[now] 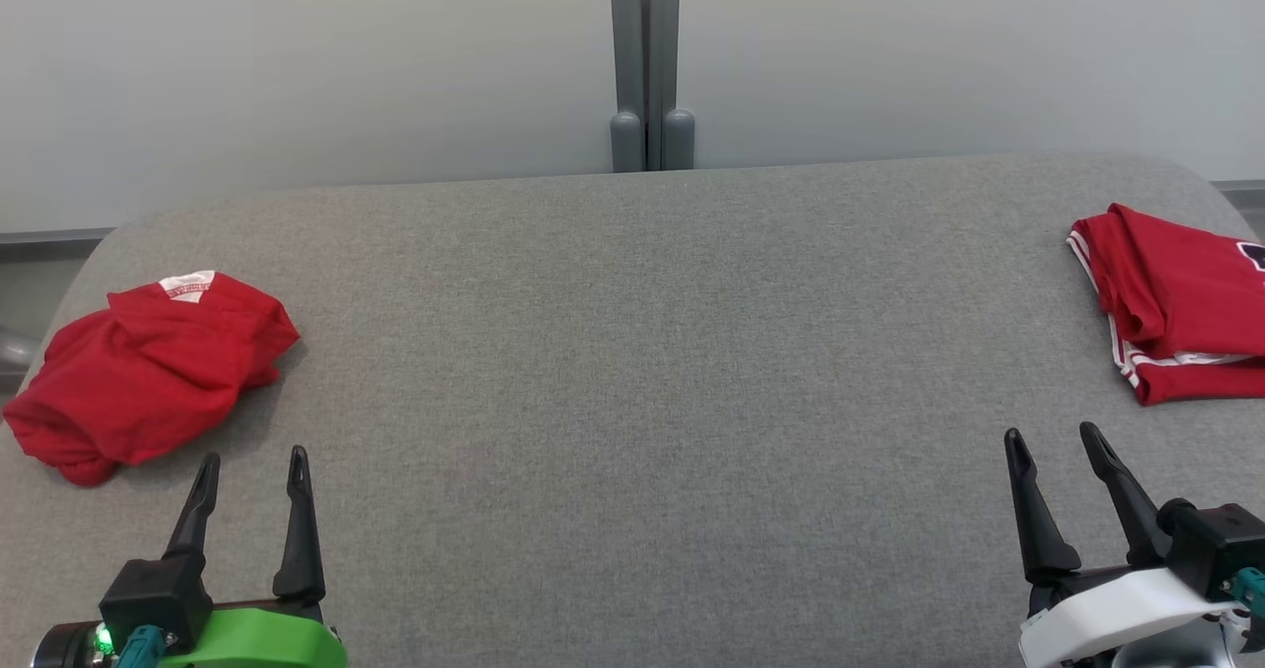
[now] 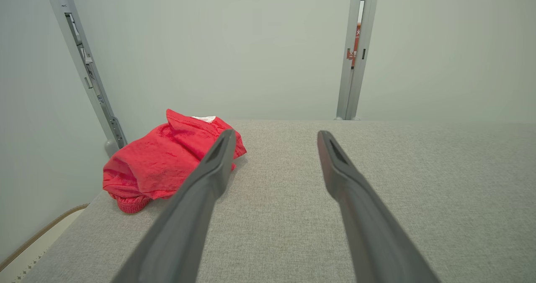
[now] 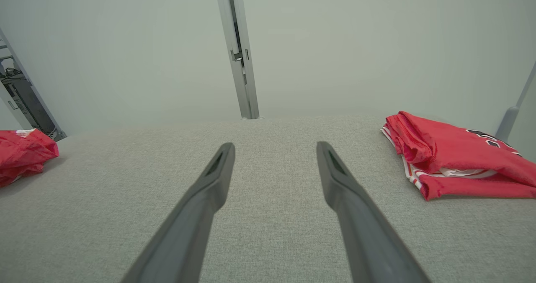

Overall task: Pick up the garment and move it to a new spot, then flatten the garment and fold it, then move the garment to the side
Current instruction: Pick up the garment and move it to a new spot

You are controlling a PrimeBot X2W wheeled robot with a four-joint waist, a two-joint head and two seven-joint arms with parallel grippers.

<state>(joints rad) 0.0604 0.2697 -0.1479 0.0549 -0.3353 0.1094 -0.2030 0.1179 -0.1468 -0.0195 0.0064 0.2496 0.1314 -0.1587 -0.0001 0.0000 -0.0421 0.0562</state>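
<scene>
Nearest, at the table's [image 1: 632, 352] near edge, both grippers hover over bare grey fabric, fingers pointing toward its far edge. The left gripper [image 1: 252, 458] at the near-left corner stands wide open, holding and touching nothing; in its wrist view the left gripper [image 2: 276, 133] shows plain cloth between its spread fingers. The right gripper [image 1: 1053, 433] at the near-right corner is just as wide apart and empty, and the right wrist view shows the same gap in it [image 3: 275, 145].

Just beyond the left gripper, at the table's left end, lies the crumpled red garment [image 1: 148, 372], bunched in a loose heap. Its long axis runs on a slant, from the near-left edge toward the table's far middle, with a white label at its farther end. It also shows in the left wrist view [image 2: 163, 161] and at the side of the right wrist view [image 3: 23, 153].

Beyond the right gripper, at the table's right end, rests the folded red jersey [image 1: 1176, 302], flat, its white-striped edge turned toward the table's middle and its length running toward the right end [image 3: 456, 157].

Behind the table's far edge, at its middle, a grey post [image 1: 647, 65] rises against a pale wall.
</scene>
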